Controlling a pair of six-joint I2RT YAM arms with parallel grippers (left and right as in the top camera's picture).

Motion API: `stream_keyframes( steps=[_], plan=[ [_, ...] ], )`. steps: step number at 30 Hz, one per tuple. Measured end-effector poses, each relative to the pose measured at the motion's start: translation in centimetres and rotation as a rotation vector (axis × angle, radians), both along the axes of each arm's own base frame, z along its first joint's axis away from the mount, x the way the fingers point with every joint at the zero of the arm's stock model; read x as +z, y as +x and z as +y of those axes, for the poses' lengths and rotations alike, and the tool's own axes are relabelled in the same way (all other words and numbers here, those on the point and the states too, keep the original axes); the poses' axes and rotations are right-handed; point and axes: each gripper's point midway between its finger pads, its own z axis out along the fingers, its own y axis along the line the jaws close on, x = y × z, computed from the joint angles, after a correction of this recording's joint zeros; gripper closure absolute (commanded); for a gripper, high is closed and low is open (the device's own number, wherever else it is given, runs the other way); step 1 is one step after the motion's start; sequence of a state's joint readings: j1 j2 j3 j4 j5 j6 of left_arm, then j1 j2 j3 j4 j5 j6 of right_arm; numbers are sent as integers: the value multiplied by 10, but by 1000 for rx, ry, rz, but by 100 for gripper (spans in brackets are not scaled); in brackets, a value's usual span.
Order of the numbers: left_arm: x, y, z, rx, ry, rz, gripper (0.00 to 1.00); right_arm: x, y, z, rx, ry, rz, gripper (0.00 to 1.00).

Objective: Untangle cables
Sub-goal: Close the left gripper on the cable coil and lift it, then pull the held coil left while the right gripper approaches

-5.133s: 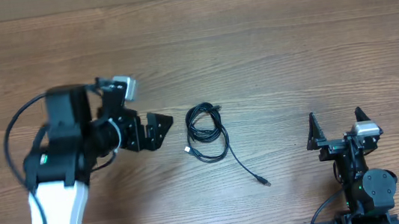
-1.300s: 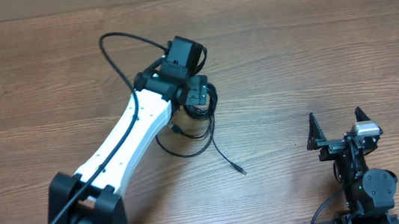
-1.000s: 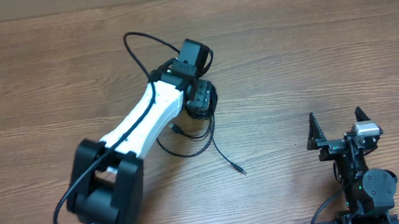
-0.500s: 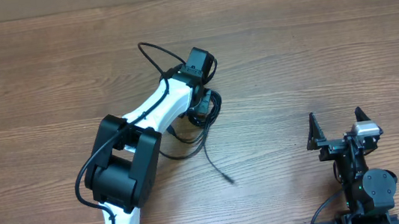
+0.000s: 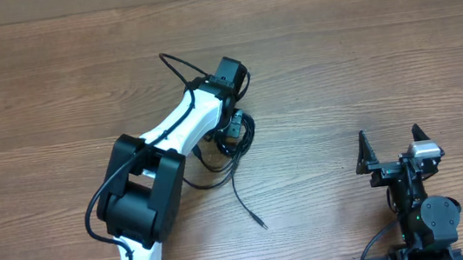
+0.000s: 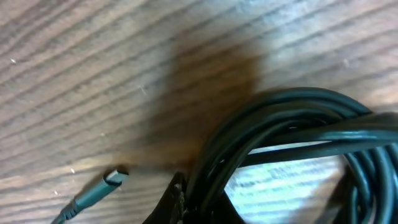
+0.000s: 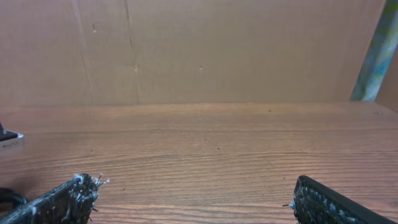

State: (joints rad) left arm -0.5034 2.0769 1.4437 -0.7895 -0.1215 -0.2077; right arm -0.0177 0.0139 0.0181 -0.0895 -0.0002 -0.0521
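The cables [image 5: 241, 139] lie as a thin black coiled bundle at the table's middle. A loop [image 5: 206, 175] spreads toward the front left, and a loose tail ends in a small plug [image 5: 262, 225]. My left gripper [image 5: 231, 130] reaches down onto the coil and is shut on its strands. In the left wrist view the coil [image 6: 292, 134] fills the right side, pinched at the bottom by the left gripper [image 6: 202, 208]. A grey plug [image 6: 102, 185] lies on the wood to the left. My right gripper [image 5: 390, 149] rests open at the front right, away from the cables, and the right wrist view shows the right gripper [image 7: 199, 205] with nothing between its fingers.
The left arm's own thicker black cord [image 5: 179, 66] arches above the arm. The wooden table [image 5: 363, 54] stretches all round. A cardboard wall [image 7: 199, 50] stands beyond the far edge.
My left gripper has shut on the coil. The bundle shifted slightly, and the loose tail's plug slid to the left. The right arm stayed still.
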Motion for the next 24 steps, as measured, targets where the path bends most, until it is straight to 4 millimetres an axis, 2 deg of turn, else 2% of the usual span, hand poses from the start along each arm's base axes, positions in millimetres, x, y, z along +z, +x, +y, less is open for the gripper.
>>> stream_keyframes(
  steps=[3,5,6,7,11,15,19,24],
  plan=[
    [12,-2,-2,0,-23,-6,96,0,0,0,-1,0,0,0],
    [30,2,-2,7,-50,-41,96,0,0,0,0,-1,0,0],
    [49,5,0,15,-74,-79,96,0,0,0,-1,0,0,0],
    [55,6,1,17,-81,-89,96,0,0,0,0,0,0,0],
    [115,8,14,46,-139,-198,96,0,0,0,0,0,0,0],
    [161,-2,34,78,-166,-264,96,0,0,0,0,0,0,0],
    [189,-14,53,104,-177,-302,96,0,0,0,-1,0,0,0],
    [204,-33,75,125,-160,-293,96,0,0,0,-1,0,0,0]
  ],
)
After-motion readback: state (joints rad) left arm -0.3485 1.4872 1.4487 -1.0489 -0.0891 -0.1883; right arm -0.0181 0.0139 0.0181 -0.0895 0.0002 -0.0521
